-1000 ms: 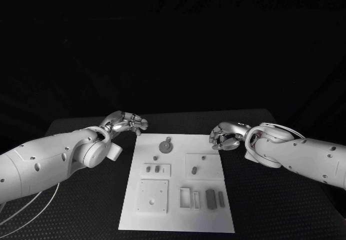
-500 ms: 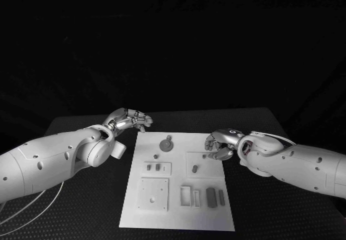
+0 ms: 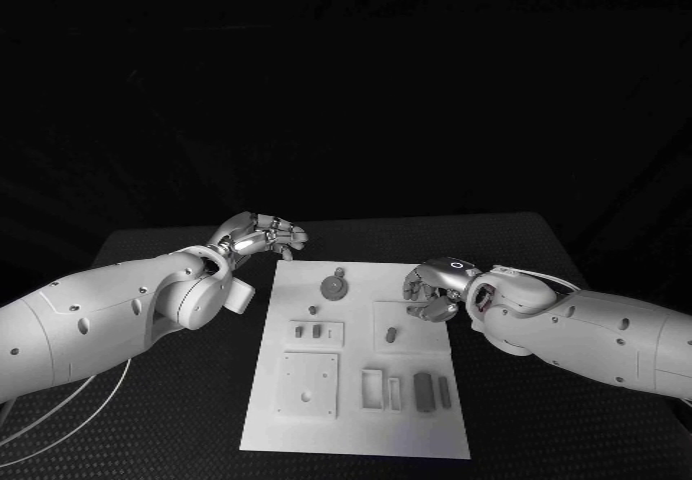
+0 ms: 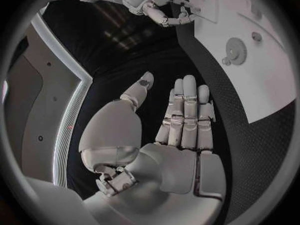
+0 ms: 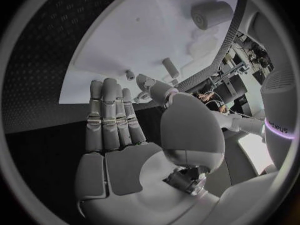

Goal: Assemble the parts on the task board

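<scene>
The white task board (image 3: 361, 350) lies mid-counter (image 3: 577, 420), small grey parts (image 3: 333, 290) on it. Left hand (image 3: 260, 237) hovers off its far-left corner, right hand (image 3: 433, 290) over its right edge; both hands' fingers partly curled, holding nothing.

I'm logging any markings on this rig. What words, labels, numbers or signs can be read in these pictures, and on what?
No text can be read for certain.
Right arm: small dark lettering in the right wrist view, too small and bent to read.
Task board, parts, both hands: no markings visible.
</scene>
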Robot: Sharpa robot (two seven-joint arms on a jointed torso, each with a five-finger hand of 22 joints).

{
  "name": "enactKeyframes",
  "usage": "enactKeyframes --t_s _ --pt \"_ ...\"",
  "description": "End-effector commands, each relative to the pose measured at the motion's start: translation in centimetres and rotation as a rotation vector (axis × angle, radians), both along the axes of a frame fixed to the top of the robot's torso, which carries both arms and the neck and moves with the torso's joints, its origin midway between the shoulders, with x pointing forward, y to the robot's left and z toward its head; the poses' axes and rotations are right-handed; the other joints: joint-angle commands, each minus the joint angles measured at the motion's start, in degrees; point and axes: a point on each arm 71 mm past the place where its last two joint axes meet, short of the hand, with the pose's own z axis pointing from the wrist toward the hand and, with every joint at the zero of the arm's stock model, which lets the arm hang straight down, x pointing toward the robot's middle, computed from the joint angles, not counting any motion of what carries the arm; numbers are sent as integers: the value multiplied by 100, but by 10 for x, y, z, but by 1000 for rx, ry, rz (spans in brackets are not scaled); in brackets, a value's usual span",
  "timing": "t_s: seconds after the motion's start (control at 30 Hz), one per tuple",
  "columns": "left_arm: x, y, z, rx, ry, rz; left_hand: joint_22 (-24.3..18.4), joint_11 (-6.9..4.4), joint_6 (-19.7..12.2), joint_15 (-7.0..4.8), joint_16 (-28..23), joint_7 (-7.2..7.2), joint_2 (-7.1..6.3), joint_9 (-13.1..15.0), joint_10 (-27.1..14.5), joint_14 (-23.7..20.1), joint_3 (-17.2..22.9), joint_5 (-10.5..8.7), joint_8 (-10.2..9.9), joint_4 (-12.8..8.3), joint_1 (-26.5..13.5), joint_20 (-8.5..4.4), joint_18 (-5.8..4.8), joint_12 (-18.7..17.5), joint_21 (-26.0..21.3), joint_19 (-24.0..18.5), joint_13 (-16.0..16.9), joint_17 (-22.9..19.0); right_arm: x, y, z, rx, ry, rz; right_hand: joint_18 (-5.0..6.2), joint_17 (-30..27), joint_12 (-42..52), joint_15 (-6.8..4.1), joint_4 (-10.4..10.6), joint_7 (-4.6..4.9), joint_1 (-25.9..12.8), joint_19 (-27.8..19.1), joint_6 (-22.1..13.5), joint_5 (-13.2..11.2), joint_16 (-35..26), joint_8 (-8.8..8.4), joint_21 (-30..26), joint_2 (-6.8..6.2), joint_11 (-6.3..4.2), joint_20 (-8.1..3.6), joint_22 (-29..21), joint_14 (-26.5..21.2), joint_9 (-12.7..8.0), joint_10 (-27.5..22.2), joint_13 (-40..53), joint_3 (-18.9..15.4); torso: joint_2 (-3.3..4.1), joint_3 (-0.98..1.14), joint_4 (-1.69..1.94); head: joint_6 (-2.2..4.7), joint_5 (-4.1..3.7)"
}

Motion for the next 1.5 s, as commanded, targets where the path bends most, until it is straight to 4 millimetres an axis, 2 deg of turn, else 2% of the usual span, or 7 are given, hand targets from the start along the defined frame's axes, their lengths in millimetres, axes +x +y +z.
enactKeyframes --t_s 0.03,0.2,0.53,0.7,0.83,1.0,1.5 --pt "0 -2 2 -18 -10 2 5 34 -52 16 -23 -10 4 -10 -14 1 -35 -10 -6 4 -38 -33 -34 4 -37 -17 -1 8 -1 2 -3 -19 -7 10 87 -5 -44 -21 -9 -4 41 29 16 -5 45 -24 -5 -10 5 8 126 31 -2 76 6 28 -1 -2 -4 -19 16" --pt "0 -1 2 -27 -14 7 7 34 -48 16 -28 -8 22 -9 -14 3 -41 -10 -1 13 -47 -32 -34 5 -44 -13 0 18 -5 3 -9 -31 -3 20 87 11 -45 -48 -57 -42 102 52 95 22 82 13 22 45 -23 0 132 47 38 186 61 59 -3 0 -6 -36 26" --pt "0 -1 2 -31 -16 12 9 33 -31 14 -32 -7 45 -5 -11 7 -46 -10 12 16 -51 -32 -32 7 -53 -8 1 33 -6 7 -15 -44 1 28 87 30 -45 -68 -86 -52 123 72 143 23 116 35 51 76 -48 -9 135 58 77 254 119 76 -1 1 2 -57 41" --pt "0 0 2 -31 -13 10 10 33 -30 13 -32 -6 49 -5 -12 10 -47 -10 13 17 -51 -33 -32 6 -54 -5 1 37 -7 9 -17 -53 3 32 87 50 -46 -87 -122 -67 142 91 188 -3 149 52 81 161 -67 -20 136 70 111 306 172 97 1 -3 -1 -65 51" --pt "0 0 2 -31 -12 10 11 33 -30 13 -32 -5 52 -5 -14 11 -47 -10 13 16 -49 -33 -31 5 -55 -3 1 40 -8 11 -20 -75 2 39 87 85 -55 -116 -203 -103 163 118 276 -158 198 77 137 268 -99 -39 139 89 162 388 260 139 -3 0 -1 -71 54" --pt "0 0 2 -31 -10 8 16 36 -30 5 -24 -3 59 -6 -21 30 -50 -10 16 14 -43 -37 -28 2 -56 9 -1 57 -10 12 -25 -133 -9 49 87 141 -71 -155 -284 -145 151 175 390 -174 270 101 239 337 -138 -73 144 129 206 488 342 156 -2 -1 -8 -81 56" --pt "1 1 1 -29 -8 10 26 41 -35 -4 -16 -1 57 -8 -35 49 -57 -10 16 7 -33 -44 -25 -4 -56 28 -3 83 -13 16 -28 -178 -27 59 87 194 -120 -186 -376 -184 169 242 506 -175 322 107 416 360 -166 -126 152 161 239 566 423 178 -4 3 -4 -103 39"
